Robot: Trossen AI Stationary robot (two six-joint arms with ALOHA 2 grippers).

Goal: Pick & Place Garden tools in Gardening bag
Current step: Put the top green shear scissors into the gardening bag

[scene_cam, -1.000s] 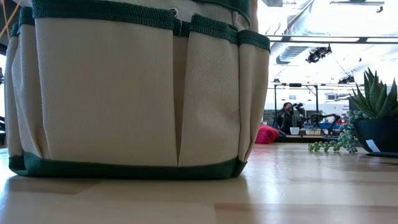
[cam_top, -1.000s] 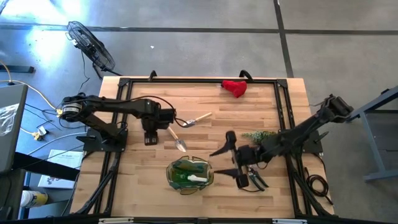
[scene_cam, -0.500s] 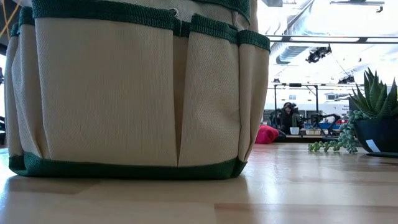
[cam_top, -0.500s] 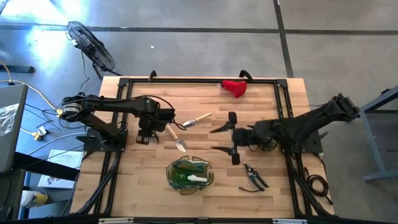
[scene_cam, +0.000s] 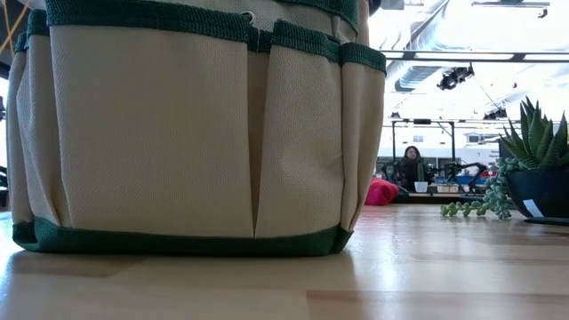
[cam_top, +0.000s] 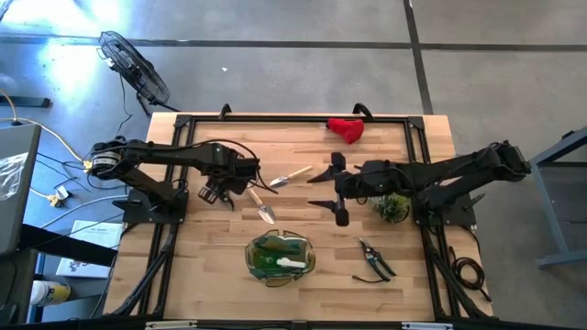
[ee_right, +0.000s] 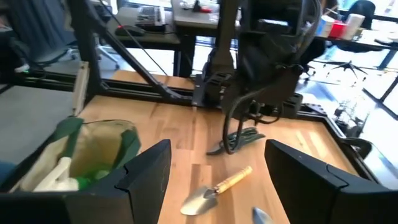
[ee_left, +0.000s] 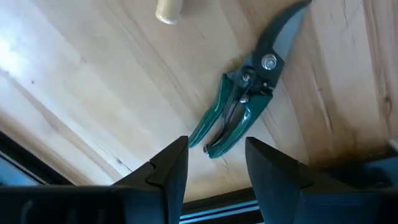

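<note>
The gardening bag (cam_top: 280, 257), a soft tote with green trim, stands near the table's front middle; it fills the low view (scene_cam: 196, 133). A white-and-green item (cam_top: 292, 264) lies inside it. Two wooden-handled trowels (cam_top: 292, 176) (cam_top: 262, 207) lie at mid-table. Green-handled shears (ee_left: 245, 106) lie flat under my left gripper (ee_left: 216, 174), which is open above them and apart from them. My right gripper (cam_top: 332, 194) is open wide and empty at mid-table, facing a trowel (ee_right: 217, 188). Black shears (cam_top: 374, 259) lie front right. The red bundle (cam_top: 347, 129) lies at the far edge.
A potted succulent sits under my right arm and shows at the right of the low view (scene_cam: 529, 169). A black frame (cam_top: 293, 119) runs round the tabletop. A person (scene_cam: 411, 165) sits far off in the room behind.
My right gripper has gone from beside the black shears at the front right toward the far edge and the table's middle, staying open and empty. The black shears stay where they lay. My left gripper has turned a fair way in place.
</note>
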